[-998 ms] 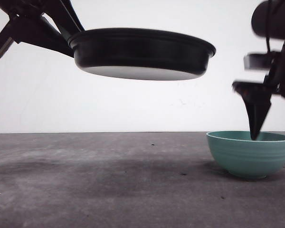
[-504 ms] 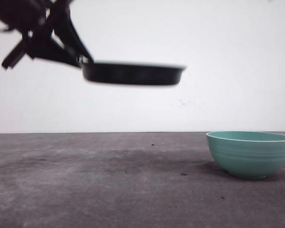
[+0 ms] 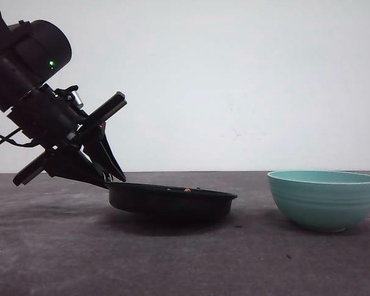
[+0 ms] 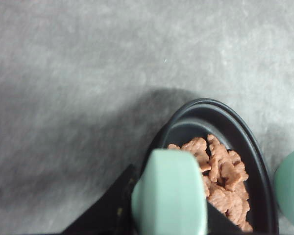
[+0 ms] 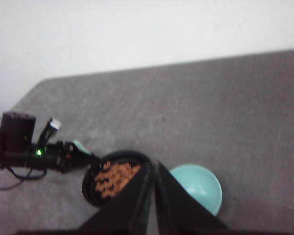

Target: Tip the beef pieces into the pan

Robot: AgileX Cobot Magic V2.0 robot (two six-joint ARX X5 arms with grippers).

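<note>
Many beef pieces [image 4: 221,182] lie heaped in the pan [image 3: 172,200], which sits low on the grey table [image 3: 185,259], seemingly touching it. Left gripper [image 3: 105,169] clamps the pan's mint-green handle [image 4: 169,193]. Right gripper [image 5: 153,183] hangs high with fingers pressed together, gripping nothing. Teal bowl [image 3: 324,199] stands nearby.

A dark grey, mottled, matte table [image 3: 185,259] carried two things. The shallow round black frying pan [image 3: 172,198] sat low on it left of centre, though full contact with the surface could not be told. The deeper teal ribbed bowl [image 3: 324,198] stood well apart at the right.
</note>
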